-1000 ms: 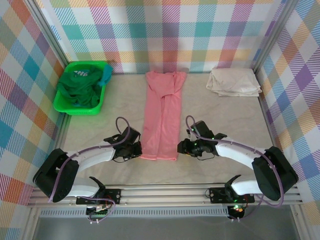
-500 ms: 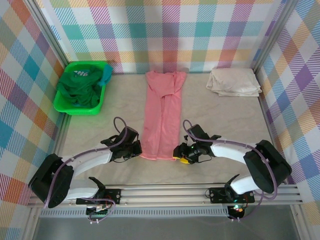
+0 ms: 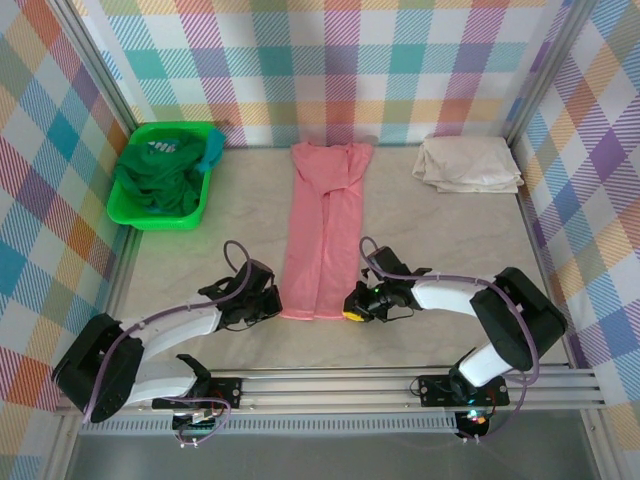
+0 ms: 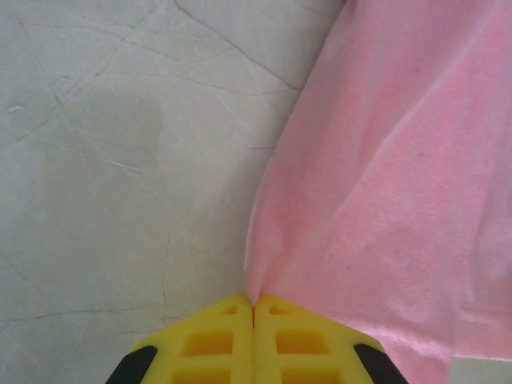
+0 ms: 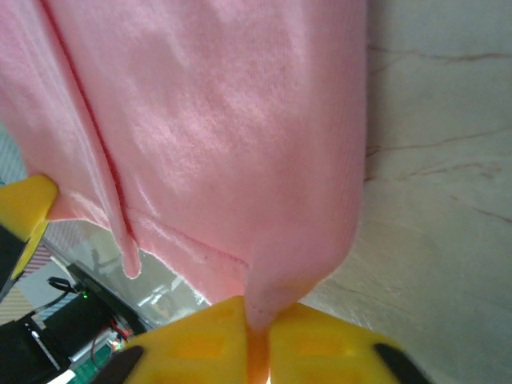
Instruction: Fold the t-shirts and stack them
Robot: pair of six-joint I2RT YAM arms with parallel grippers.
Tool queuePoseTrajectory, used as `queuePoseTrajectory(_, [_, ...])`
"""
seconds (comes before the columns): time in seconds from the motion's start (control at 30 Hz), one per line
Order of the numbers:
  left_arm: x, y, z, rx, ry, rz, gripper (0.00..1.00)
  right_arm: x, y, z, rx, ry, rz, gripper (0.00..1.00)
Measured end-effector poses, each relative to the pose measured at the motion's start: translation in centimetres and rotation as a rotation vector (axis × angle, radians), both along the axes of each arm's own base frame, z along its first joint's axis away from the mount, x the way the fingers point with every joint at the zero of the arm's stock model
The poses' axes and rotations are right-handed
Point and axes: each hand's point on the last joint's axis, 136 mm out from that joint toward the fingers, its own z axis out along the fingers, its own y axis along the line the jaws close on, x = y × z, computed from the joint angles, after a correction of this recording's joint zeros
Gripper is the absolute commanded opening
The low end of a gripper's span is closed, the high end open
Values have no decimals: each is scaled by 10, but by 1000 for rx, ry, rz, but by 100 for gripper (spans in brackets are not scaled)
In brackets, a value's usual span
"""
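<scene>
Your left arm (image 3: 180,322) and right arm (image 3: 450,296) each have glossy white links between bulky black joint housings, with a thin lilac cable (image 3: 226,252) looping along each one. Both stand on black bases (image 3: 205,386). On your left gripper (image 4: 254,308) the fingers (image 4: 210,342) are bright yellow plastic with moulded rectangular pockets and black patches at the outer corners; the right gripper (image 5: 256,324) matches, with a small green light (image 3: 374,292) on its body

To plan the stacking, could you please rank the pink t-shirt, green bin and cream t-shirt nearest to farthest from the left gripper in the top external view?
1. pink t-shirt, centre, near corner pinched by the left gripper.
2. green bin, far left.
3. cream t-shirt, far right.
</scene>
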Motion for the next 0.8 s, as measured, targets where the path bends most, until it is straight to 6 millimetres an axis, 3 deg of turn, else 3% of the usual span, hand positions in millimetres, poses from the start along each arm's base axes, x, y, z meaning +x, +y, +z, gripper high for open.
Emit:
queuePoseTrajectory(0.2, [-17, -2, 9, -58, -32, -12, 0, -7, -7, 15, 14, -30, 5, 0])
queuePoseTrajectory(0.4, [-58, -9, 4, -93, 1, -73, 0, -54, -33, -1, -27, 38, 49, 0])
queuePoseTrajectory(0.57, [-84, -14, 2, -97, 52, -106, 0, -68, -41, 21, -3, -8, 69, 0])
queuePoseTrajectory(0.67, [-82, -15, 13, -81, 45, -99, 0, -65, -44, 33, -2, -49, 53, 0])
queuePoseTrajectory(0.8, [-61, -26, 43, -89, -18, -66, 0, -52, -43, 42, -10, -70, 23, 0])
